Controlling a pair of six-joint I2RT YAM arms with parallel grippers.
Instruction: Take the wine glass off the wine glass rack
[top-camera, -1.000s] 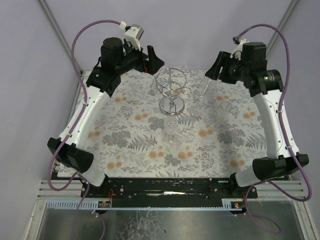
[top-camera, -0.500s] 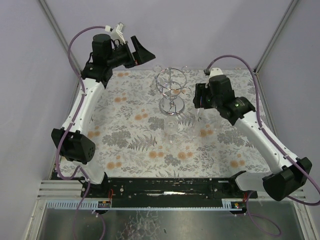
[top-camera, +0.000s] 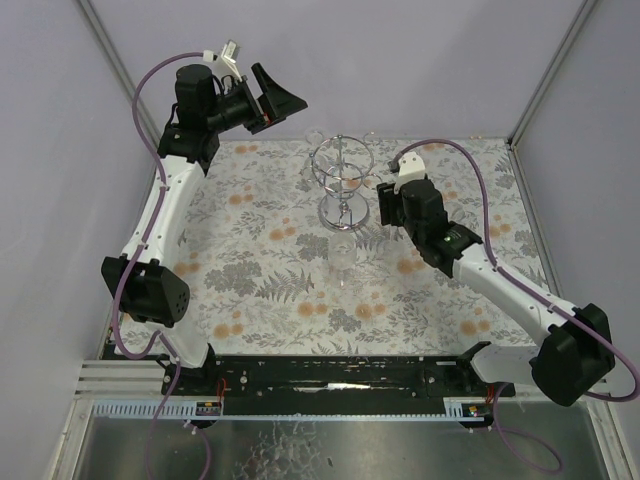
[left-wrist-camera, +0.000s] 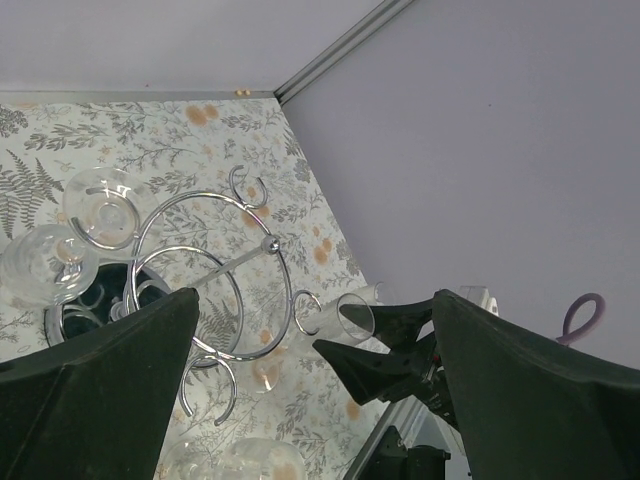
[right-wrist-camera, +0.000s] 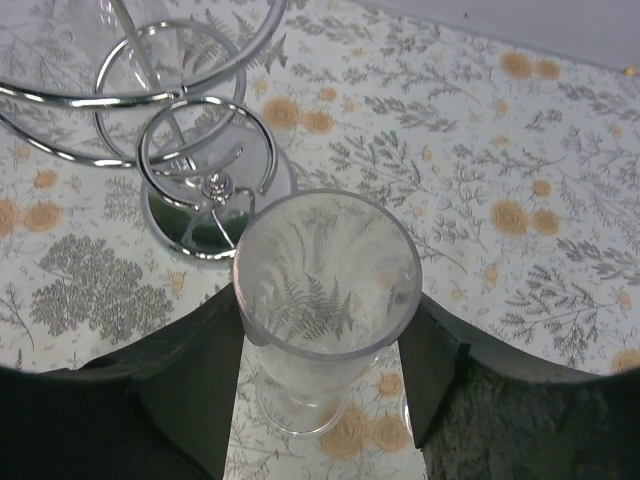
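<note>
My right gripper (top-camera: 386, 206) is shut on the bowl of a clear wine glass (right-wrist-camera: 325, 300), which stands upright between the black fingers (right-wrist-camera: 190, 385), its foot low over the flowered cloth. It is just right of the chrome wine glass rack (top-camera: 342, 175), apart from the wire rings (right-wrist-camera: 205, 150) and the mirrored base (right-wrist-camera: 215, 220). The left wrist view looks down on the rack (left-wrist-camera: 215, 270) and shows that same glass (left-wrist-camera: 350, 318) beyond a hook. My left gripper (top-camera: 277, 100) hangs high at the back left, open and holding nothing.
Two more clear glasses (left-wrist-camera: 100, 205) sit at the rack's left side. Another glass (top-camera: 342, 255) stands on the cloth in front of the base. Grey walls close the back and both sides, with corner posts (top-camera: 545, 75) at the rear.
The right arm has swung from the back right down to the rack's right side, carrying the glass. The left arm has drawn back to the left corner, its jaws opening wider.
</note>
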